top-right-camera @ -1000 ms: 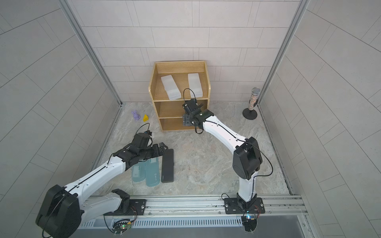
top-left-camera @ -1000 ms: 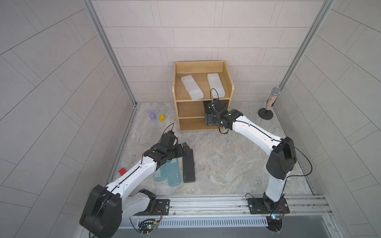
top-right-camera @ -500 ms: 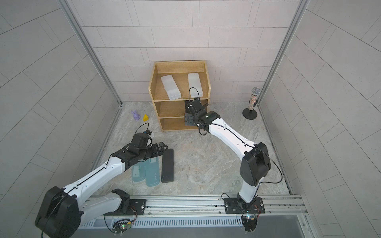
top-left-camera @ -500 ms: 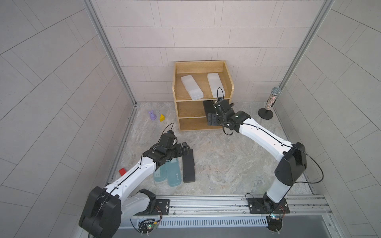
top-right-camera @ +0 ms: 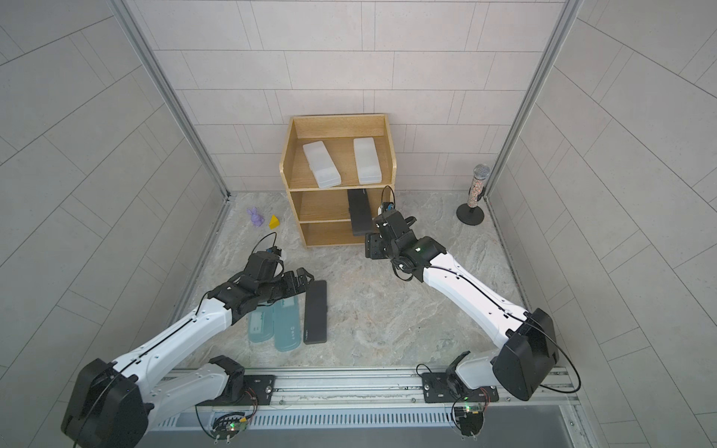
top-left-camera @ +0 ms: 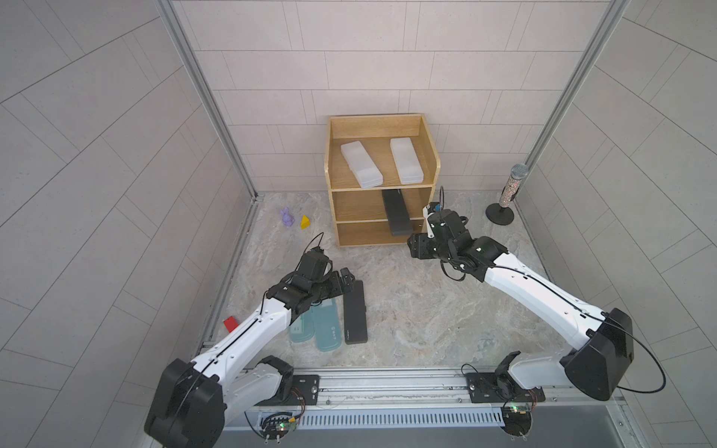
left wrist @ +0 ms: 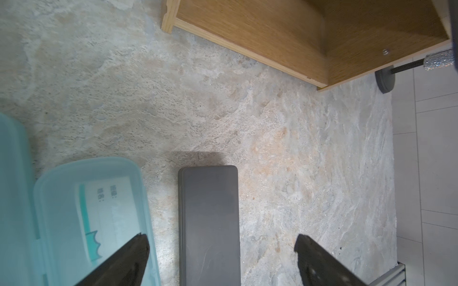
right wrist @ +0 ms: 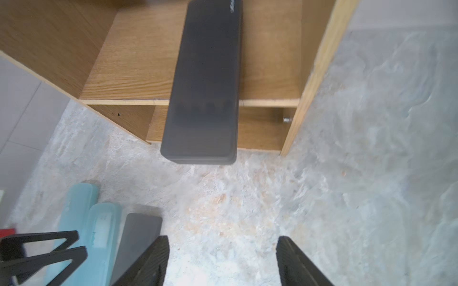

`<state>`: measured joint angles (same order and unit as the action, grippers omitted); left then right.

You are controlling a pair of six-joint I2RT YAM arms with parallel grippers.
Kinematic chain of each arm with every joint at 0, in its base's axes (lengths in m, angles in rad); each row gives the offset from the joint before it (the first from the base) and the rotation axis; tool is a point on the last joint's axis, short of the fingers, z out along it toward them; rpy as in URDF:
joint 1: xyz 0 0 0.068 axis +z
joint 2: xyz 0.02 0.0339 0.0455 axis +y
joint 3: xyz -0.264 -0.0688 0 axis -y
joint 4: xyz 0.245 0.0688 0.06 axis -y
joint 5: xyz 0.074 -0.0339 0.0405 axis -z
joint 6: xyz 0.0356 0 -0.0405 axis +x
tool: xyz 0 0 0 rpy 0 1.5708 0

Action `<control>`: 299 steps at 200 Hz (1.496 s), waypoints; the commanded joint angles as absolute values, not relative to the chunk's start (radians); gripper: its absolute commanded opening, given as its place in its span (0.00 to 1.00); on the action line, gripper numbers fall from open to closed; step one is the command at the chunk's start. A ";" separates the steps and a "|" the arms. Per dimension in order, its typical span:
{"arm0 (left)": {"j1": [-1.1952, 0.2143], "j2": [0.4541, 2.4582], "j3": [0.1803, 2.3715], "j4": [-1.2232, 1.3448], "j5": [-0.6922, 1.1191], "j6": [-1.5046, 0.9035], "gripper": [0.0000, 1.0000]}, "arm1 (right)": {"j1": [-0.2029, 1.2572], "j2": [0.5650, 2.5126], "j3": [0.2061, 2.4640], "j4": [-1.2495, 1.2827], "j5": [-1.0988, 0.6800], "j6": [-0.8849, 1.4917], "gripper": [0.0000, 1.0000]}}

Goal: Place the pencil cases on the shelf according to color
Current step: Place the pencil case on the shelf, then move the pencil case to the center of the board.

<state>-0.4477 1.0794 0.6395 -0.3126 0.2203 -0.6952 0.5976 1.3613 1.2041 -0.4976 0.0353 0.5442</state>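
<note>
Top tier of shelf (top-left-camera: 374,126): two white cases (top-left-camera: 361,165), long axes roughly front-to-back. Middle tier: black case (top-left-camera: 395,211), front-to-back, near end overhanging the edge. Right tool (right wrist: 223,242) released, empty, just outside. Left tool (left wrist: 221,239) spread above second black case (top-left-camera: 355,312) on desk (top-left-camera: 426,318), beside teal cases (top-left-camera: 328,329).

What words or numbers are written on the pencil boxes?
Nothing reads clearly.
Teal pencil case: two short lines on its label, too blurred.
Shelved black pencil case: pale logo at one end, blurred.
Loose black pencil case: tiny white mark, too small.
</note>
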 commanded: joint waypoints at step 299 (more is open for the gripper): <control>-0.818 1.219 0.643 -0.413 -0.182 -0.867 1.00 | 0.564 1.067 0.845 -0.280 -0.091 0.615 0.84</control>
<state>-0.7933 1.1835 0.6392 -0.3622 -0.0967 -0.8364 0.5507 1.1454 0.9291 -0.2134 -0.1246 0.5964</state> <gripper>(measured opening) 0.997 0.829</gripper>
